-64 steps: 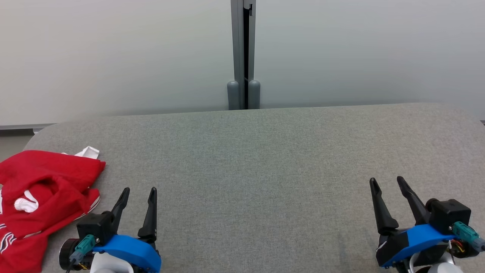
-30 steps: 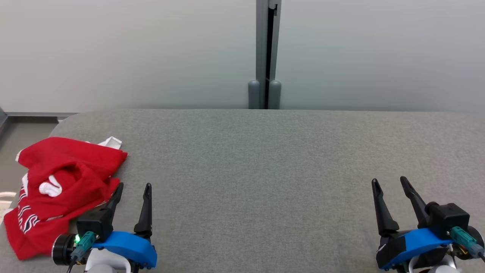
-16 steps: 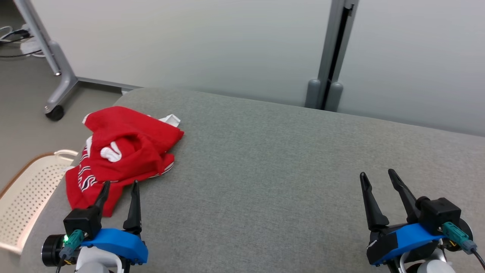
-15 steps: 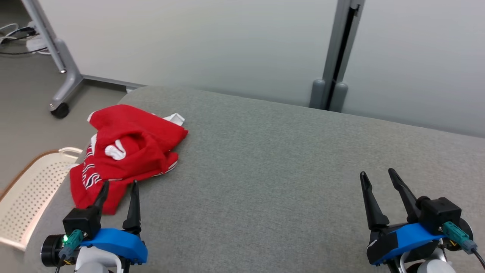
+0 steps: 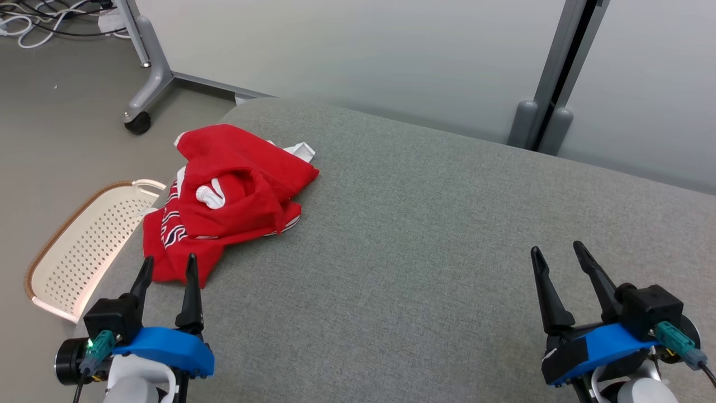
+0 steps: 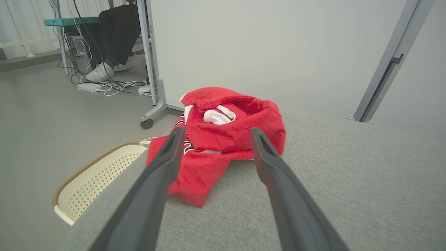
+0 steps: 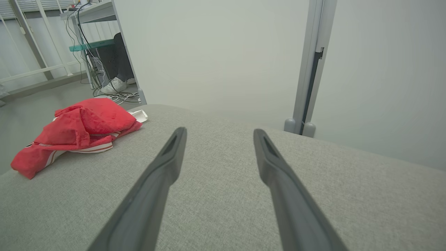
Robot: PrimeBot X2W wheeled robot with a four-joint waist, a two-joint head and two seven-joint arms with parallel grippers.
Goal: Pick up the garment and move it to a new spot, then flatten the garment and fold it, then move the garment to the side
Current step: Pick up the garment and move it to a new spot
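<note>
Red garment (image 5: 229, 196) lies crumpled at the bench's (image 5: 425, 235) far-left corner.
Left hand (image 5: 170, 257) open and empty, fingers pointing at the garment's near hem. Right hand (image 5: 556, 247) open and empty, near the near-right edge. Perforated basket (image 5: 84, 246) stands beside the bench's left edge.

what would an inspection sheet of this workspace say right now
surface: grey fabric-covered table, rounded corners.
job's things: red jersey, crumpled at the table's far left corner, unfolded.
clutter: cream perforated basket on the floor by the left edge.
grippers: left claw open, empty, pointing at the jersey; right claw open, empty, over the table.
cables: white and black cables on the floor, far left.
surroundings: pale partition wall, wheeled desk leg, a person's white shoe.
</note>
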